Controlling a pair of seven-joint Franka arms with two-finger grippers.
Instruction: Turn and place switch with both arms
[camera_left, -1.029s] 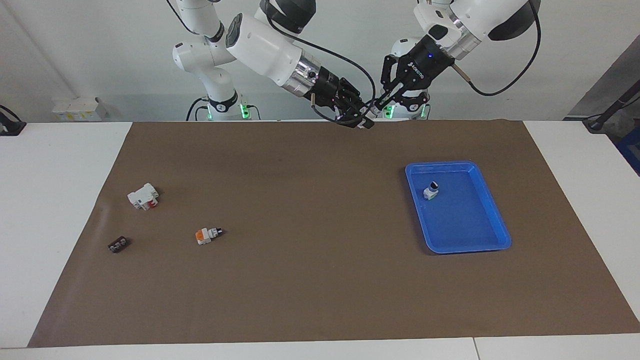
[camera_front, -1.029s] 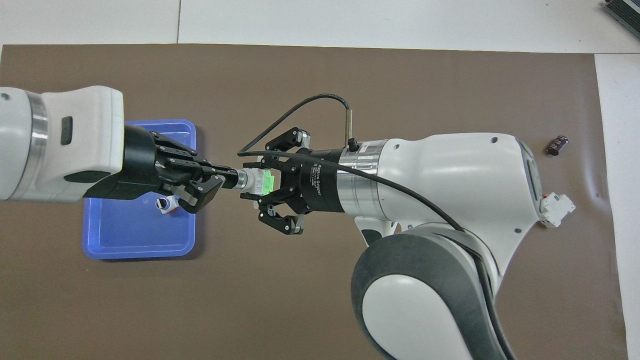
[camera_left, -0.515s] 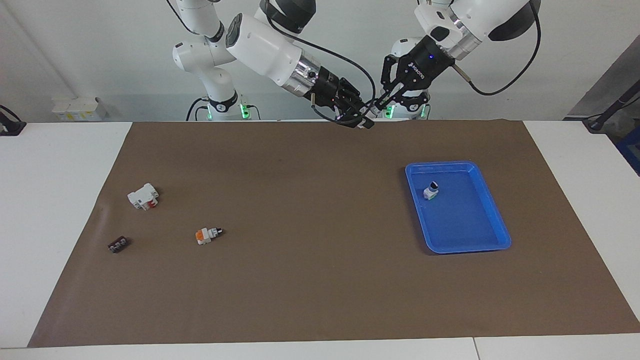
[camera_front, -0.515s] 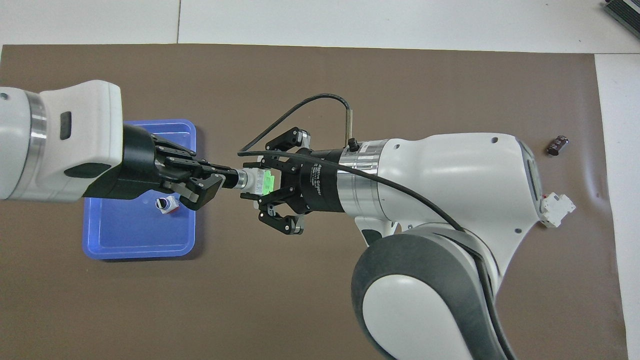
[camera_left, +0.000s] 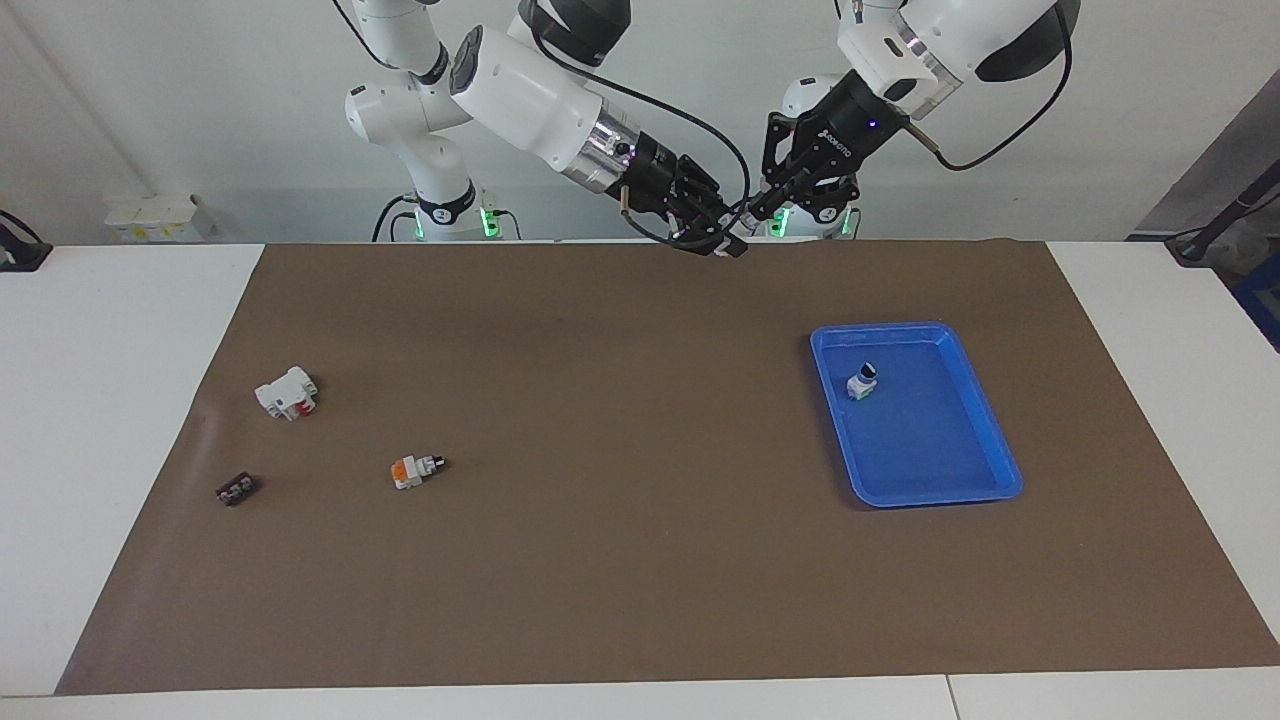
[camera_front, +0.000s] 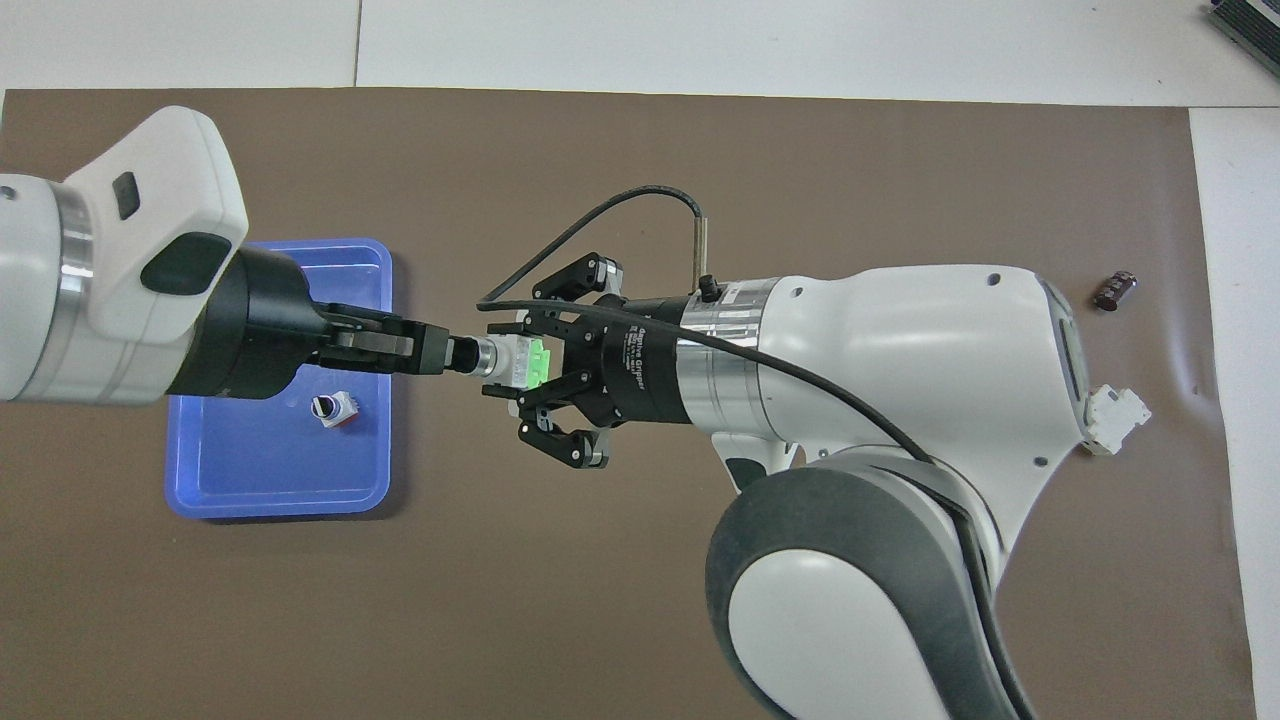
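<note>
The switch (camera_front: 513, 360), white with a bright green block, hangs high over the brown mat between both grippers. In the facing view it is a small pale bit (camera_left: 741, 220). My left gripper (camera_front: 452, 354) comes in from the blue tray's end and is shut on the switch's black-capped end. My right gripper (camera_front: 524, 362) faces it and is shut on the white and green body, its outer links splayed. In the facing view the left gripper (camera_left: 757, 209) and the right gripper (camera_left: 724, 240) meet tip to tip above the mat's edge by the robots.
A blue tray (camera_left: 935, 495) toward the left arm's end holds a small white part with a black cap (camera_left: 862, 381). Toward the right arm's end lie an orange-blocked switch (camera_left: 414, 469), a white blocky part with red (camera_left: 286, 392) and a small black part (camera_left: 237, 489).
The left wrist has turned about its own axis, so its gripper's links now show edge-on from above. The switch and the right gripper have stayed where they were.
</note>
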